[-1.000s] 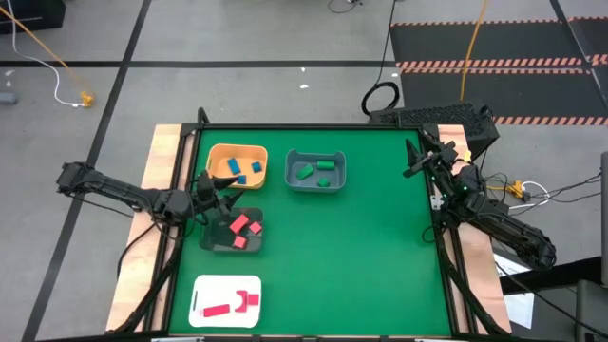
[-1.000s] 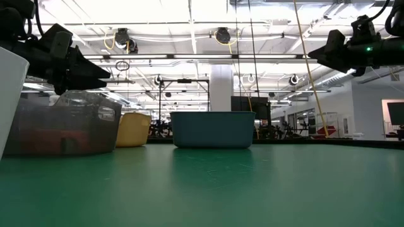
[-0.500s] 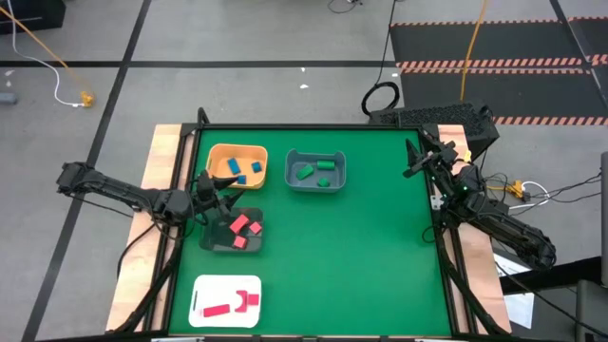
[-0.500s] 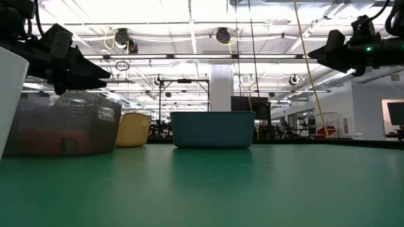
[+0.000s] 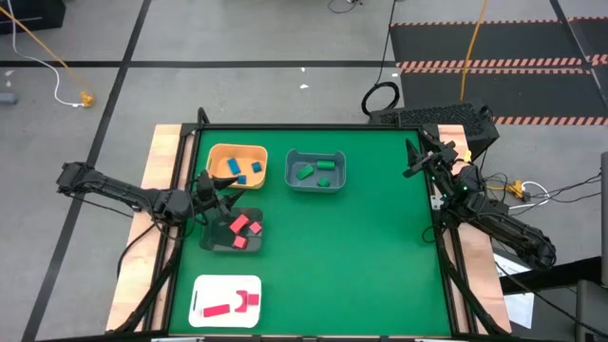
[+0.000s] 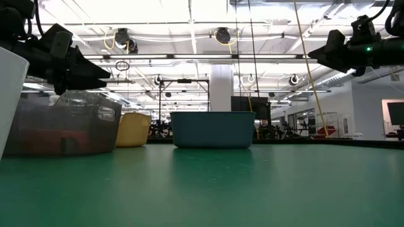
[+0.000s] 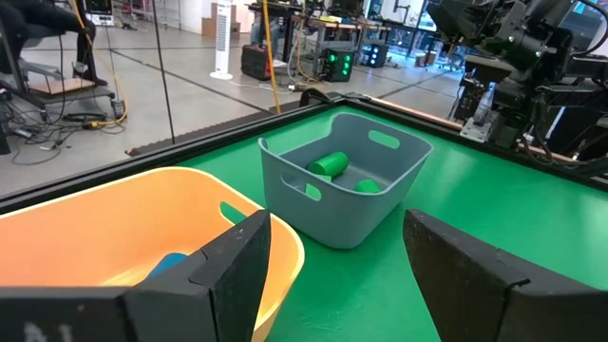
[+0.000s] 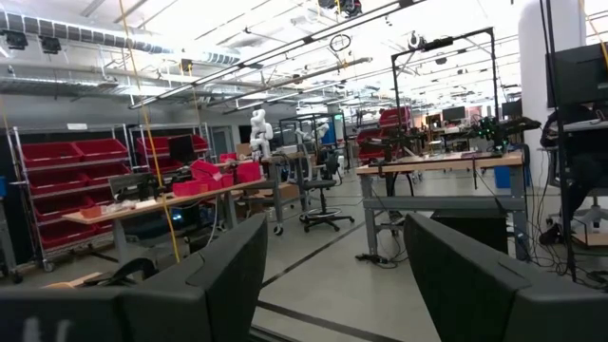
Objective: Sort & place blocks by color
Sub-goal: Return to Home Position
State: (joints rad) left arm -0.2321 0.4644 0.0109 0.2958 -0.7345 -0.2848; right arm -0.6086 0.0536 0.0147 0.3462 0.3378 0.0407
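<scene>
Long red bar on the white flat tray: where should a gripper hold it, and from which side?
Probably at mid-length of the long red bar, across its narrow width, from straight above: it lies flat on the white flat tray.

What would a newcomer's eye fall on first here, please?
Colour-sorted bins stand out: blue blocks in the orange bin, green blocks in the grey bin, red blocks in the dark bin. The left pincer hovers open beside it; the right pincer at the right edge of the table.

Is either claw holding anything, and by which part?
Nothing. The left gripper, near the orange bin, and the right gripper, at the right edge of the table, are open and empty.
</scene>
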